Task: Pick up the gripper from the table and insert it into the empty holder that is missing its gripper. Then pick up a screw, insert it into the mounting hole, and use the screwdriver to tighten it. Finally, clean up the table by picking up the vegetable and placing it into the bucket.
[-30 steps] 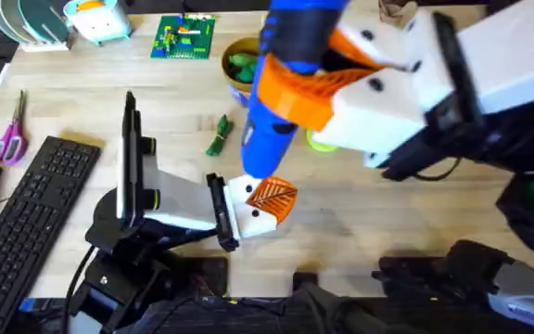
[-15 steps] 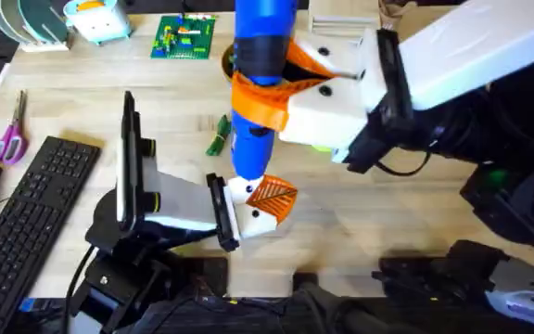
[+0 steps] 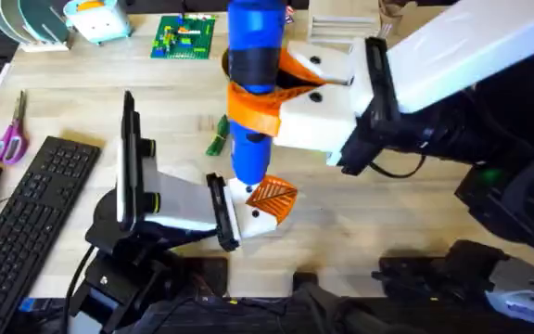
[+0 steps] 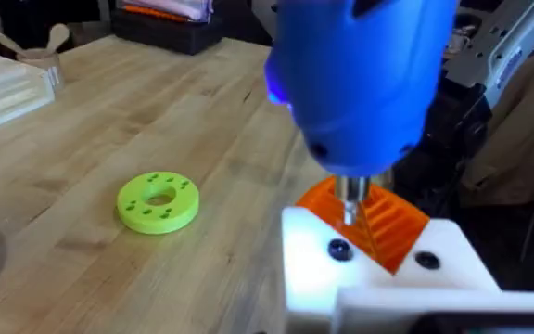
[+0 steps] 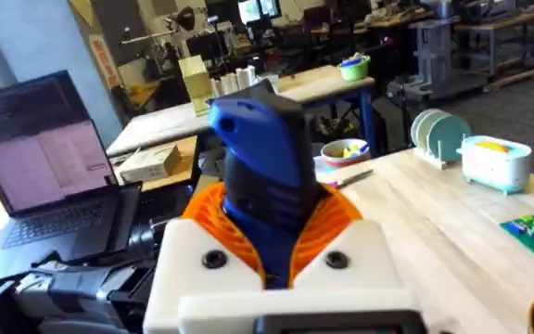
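Blue screwdriver (image 3: pixel 251 102) upright over holder (image 3: pixel 248 211)

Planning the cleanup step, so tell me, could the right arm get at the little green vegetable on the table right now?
Probably not yet. The right gripper is shut on the screwdriver, held upright with its bit at the holder. The vegetable lies uncovered on the table just beside the screwdriver, so the way looks free once the tool is set down.

screwdriver (image 4: pixel 360 83) upright, bit on white holder (image 4: pixel 378 278) | orange gripper (image 4: pixel 378 223) seated behind bit | green ring (image 4: pixel 158 200) flat on bench (image 4: pixel 109 121)
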You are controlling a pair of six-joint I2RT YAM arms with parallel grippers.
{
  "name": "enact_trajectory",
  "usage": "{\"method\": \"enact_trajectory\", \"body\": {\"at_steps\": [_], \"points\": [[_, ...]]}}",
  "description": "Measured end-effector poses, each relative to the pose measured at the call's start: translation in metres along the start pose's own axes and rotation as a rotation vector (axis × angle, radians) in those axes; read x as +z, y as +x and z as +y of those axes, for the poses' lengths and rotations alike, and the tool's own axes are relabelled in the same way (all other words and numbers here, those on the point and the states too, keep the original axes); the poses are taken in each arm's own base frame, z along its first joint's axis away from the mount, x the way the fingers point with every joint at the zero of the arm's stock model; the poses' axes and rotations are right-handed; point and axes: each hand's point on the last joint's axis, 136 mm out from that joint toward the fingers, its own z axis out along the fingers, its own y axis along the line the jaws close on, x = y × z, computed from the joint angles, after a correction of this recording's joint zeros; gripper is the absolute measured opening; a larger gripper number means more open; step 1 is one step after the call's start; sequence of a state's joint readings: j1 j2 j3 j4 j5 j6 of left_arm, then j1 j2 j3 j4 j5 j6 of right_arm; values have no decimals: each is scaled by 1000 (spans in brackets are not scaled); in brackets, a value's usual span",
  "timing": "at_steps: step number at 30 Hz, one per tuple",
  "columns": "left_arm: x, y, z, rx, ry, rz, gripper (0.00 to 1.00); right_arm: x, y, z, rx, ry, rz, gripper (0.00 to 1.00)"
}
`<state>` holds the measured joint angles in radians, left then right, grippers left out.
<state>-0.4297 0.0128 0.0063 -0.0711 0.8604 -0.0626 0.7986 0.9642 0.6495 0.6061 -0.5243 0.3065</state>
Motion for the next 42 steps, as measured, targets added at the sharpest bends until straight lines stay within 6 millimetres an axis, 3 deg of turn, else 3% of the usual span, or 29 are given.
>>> {"method": "enact_trajectory", "body": {"at_steps": [34,37,42], "points": [[0,0,0,3,0,0,9,5,16,-9,31,18,46,84],[0,0,0,3,0,0,9,5,8,-7,12,9,16,83],[0,0,0,3,0,0,9,0,-30,6,-86,-30,-131,83]]}}
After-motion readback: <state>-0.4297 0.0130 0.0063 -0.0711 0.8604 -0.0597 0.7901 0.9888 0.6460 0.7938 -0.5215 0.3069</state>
